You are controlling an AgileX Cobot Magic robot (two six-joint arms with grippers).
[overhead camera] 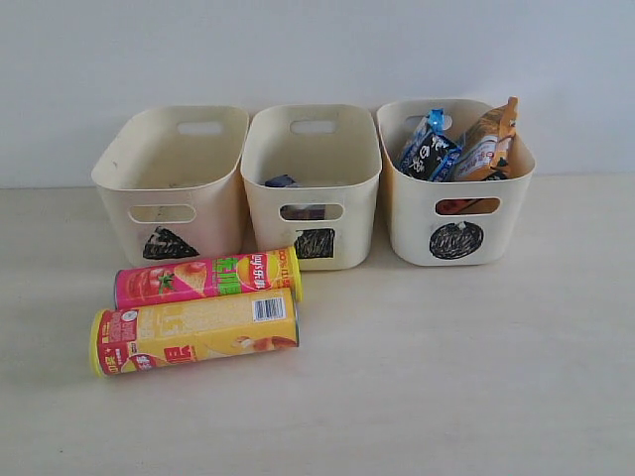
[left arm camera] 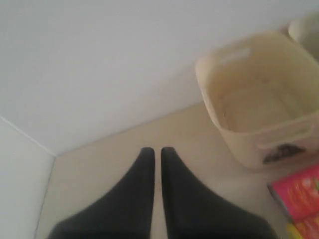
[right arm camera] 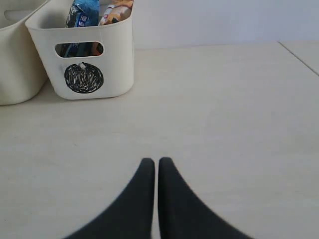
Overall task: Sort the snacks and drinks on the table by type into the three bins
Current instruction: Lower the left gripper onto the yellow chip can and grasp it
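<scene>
As seen from the exterior camera: three cream bins side by side along the back of the table (overhead camera: 476, 377). Leftmost, the left bin (overhead camera: 213, 233). In the middle bin (overhead camera: 357, 233), the corner of a small dark carton (overhead camera: 281, 181) just above the front wall, print too small to read. In the right bin (overhead camera: 407, 228), a blue-black packet (overhead camera: 429, 154) and an orange packet (overhead camera: 488, 144), both poking up past the rim.

On the table just in front of the left and middle bins, two canisters on their sides, touching along their length: the pink chip canister (overhead camera: 203, 278) nearer the bins, the yellow chip canister (overhead camera: 193, 332) nearer the camera.

Left tool (left arm camera: 155, 150): narrowed to a thin slit, gripping nothing, above bare table, apart from the left bin and the pink canister's end.

Right tool (right arm camera: 151, 162): likewise narrowed to a thin slit, gripping nothing, over bare table, well apart from the right bin and its packets.
</scene>
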